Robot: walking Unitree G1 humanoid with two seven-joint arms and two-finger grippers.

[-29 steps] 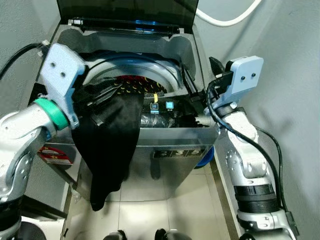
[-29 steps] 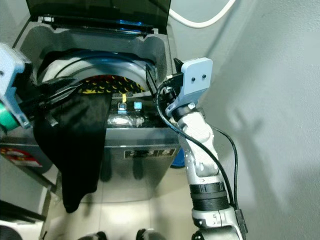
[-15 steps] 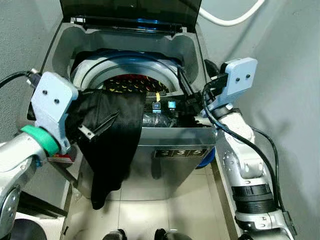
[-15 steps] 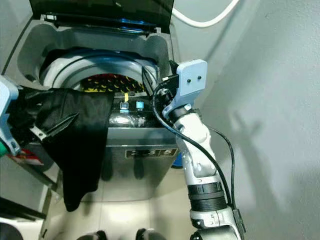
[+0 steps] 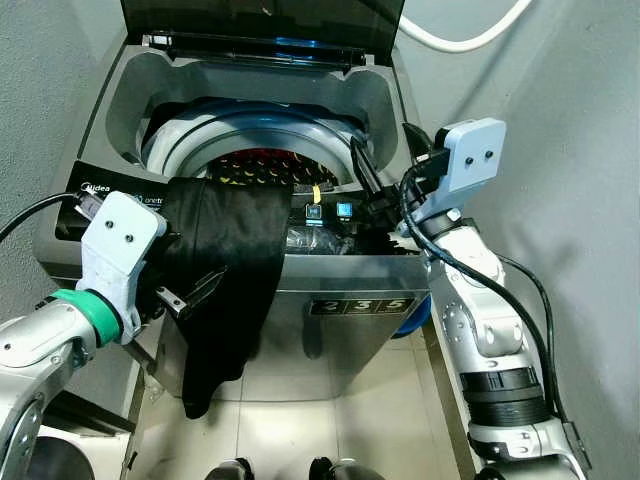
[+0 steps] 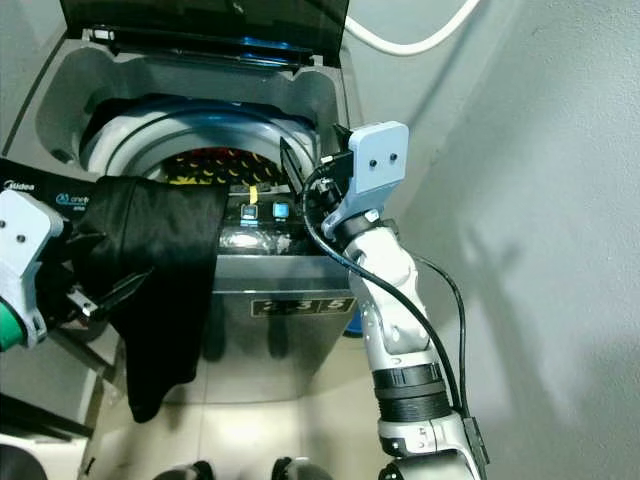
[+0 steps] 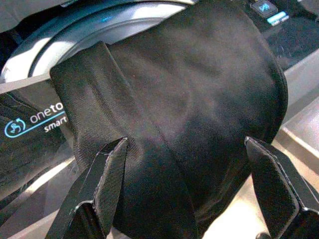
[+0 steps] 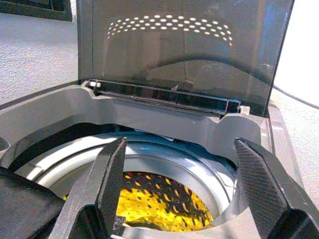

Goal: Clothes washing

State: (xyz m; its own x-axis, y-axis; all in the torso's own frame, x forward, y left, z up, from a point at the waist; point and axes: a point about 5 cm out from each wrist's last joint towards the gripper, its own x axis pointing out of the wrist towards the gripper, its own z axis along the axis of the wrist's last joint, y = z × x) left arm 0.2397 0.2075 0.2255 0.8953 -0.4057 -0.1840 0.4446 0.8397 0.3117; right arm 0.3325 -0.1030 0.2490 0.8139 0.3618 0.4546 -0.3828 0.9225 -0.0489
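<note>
Garment (image 5: 225, 270) hangs over the washer (image 5: 340, 300) rim at 7 o'clock, mostly outside; it could slide floorward. Left gripper (image 7: 192, 184), spread, apparently grips nothing; right gripper (image 8: 192, 191) gapes above the drum (image 8: 164, 196).

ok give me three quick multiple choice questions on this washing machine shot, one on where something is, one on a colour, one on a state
1. Where is the black garment?
A. fully inside the drum
B. draped over the washer's front edge, hanging down its front
C. on the floor

2. What colour are the digits on the front panel?
A. white
B. red
C. green

3. How is the washer lid?
A. shut
B. taken off
C. raised open

Answers:
1. B: the cloth lies over the rim of the washing machine and hangs down its front panel.
2. A: the digits are printed white on a dark label on the grey front.
3. C: the dark lid stands up at the back, and the drum is in sight below it.

The left gripper is open, facing the garment; the right gripper is open above the drum.
</note>
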